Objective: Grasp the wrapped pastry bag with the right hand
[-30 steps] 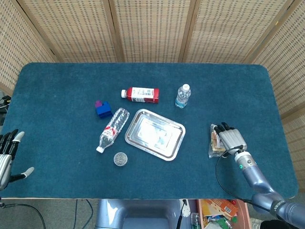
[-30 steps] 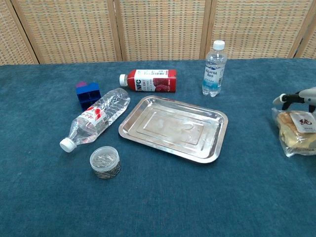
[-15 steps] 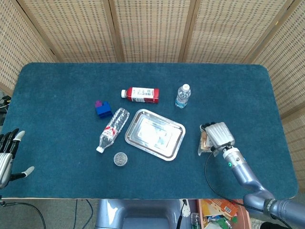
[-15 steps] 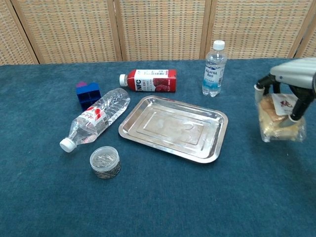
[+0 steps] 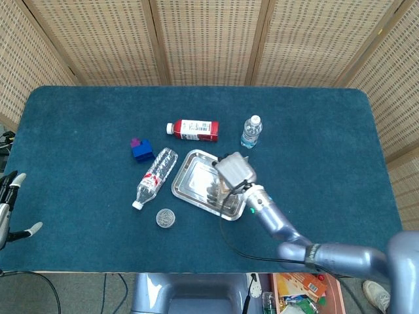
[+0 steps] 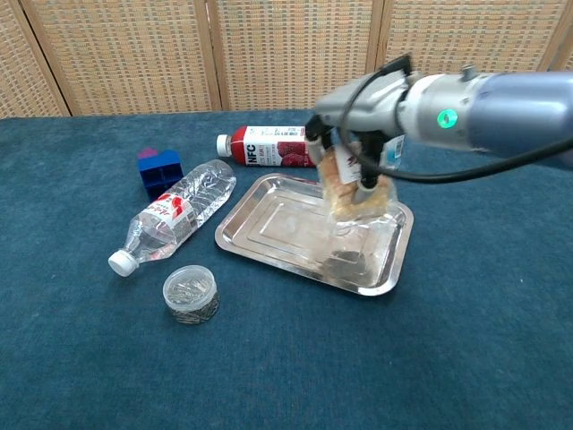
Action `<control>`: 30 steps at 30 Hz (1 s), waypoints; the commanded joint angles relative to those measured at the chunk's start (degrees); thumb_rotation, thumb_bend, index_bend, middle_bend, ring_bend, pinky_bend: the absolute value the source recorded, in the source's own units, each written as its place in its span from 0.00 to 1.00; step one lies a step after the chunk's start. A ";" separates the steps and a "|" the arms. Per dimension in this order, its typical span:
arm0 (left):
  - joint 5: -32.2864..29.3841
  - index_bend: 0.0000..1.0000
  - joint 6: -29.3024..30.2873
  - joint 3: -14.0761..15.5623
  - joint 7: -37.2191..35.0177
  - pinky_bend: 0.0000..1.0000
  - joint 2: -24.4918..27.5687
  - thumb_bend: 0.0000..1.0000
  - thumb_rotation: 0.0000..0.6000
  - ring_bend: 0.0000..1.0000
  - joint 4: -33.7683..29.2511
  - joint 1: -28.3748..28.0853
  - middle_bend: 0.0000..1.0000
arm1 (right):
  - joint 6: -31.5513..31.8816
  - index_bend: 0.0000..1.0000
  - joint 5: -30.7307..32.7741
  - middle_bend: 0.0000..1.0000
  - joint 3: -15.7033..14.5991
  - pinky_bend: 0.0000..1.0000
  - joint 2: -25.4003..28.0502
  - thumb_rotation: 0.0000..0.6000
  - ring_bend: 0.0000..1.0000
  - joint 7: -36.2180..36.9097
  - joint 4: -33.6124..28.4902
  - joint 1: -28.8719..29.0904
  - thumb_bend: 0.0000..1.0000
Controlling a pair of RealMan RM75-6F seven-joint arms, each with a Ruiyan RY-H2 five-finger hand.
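My right hand point(image 6: 363, 134) grips the wrapped pastry bag point(image 6: 351, 190), a clear wrapper with a pale brown pastry inside, and holds it hanging in the air over the steel tray point(image 6: 269, 228). In the head view the right hand point(image 5: 234, 171) covers most of the bag point(image 5: 219, 190) above the tray point(image 5: 190, 183). My left hand point(image 5: 10, 209) sits at the table's far left edge, fingers spread and holding nothing.
A red juice bottle point(image 6: 269, 147) lies behind the tray and a small upright water bottle point(image 5: 251, 131) stands to its right. A clear plastic bottle point(image 6: 175, 215) lies left of the tray, with a blue block point(image 6: 159, 170) behind it and a small round jar point(image 6: 191, 294) in front.
My right hand lifted the pastry bag off the table at the right and carried it left, to above the tray. The left hand barely moved.
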 commanded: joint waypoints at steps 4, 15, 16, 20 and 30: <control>-1.70 0.00 -1.29 -0.38 -0.48 0.00 0.13 0.00 1.00 0.00 0.44 -0.46 0.00 | 1.98 0.39 6.96 0.49 -1.67 0.53 -11.91 1.00 0.43 -6.52 10.60 8.42 0.15; -1.48 0.00 -1.22 -0.12 -1.28 0.00 0.42 0.00 1.00 0.00 0.58 -0.40 0.00 | 11.34 0.00 6.45 0.00 -1.64 0.00 -8.29 1.00 0.00 -6.38 1.31 7.41 0.00; -1.15 0.00 -1.08 0.04 -1.31 0.00 0.40 0.00 1.00 0.00 0.52 -0.33 0.00 | 13.59 0.00 4.45 0.00 -2.21 0.00 -5.87 1.00 0.00 -5.82 -2.06 6.11 0.00; -0.05 0.00 -0.57 0.54 -1.05 0.00 0.16 0.00 1.00 0.00 0.44 -0.16 0.00 | 18.61 0.00 -6.61 0.00 -6.38 0.00 2.56 1.00 0.00 0.27 -10.47 0.01 0.00; 3.70 0.00 1.05 2.23 0.80 0.00 -0.96 0.00 1.00 0.00 0.42 0.38 0.00 | 33.35 0.00 -37.06 0.00 -21.56 0.00 16.03 1.00 0.00 33.97 -3.00 -21.92 0.00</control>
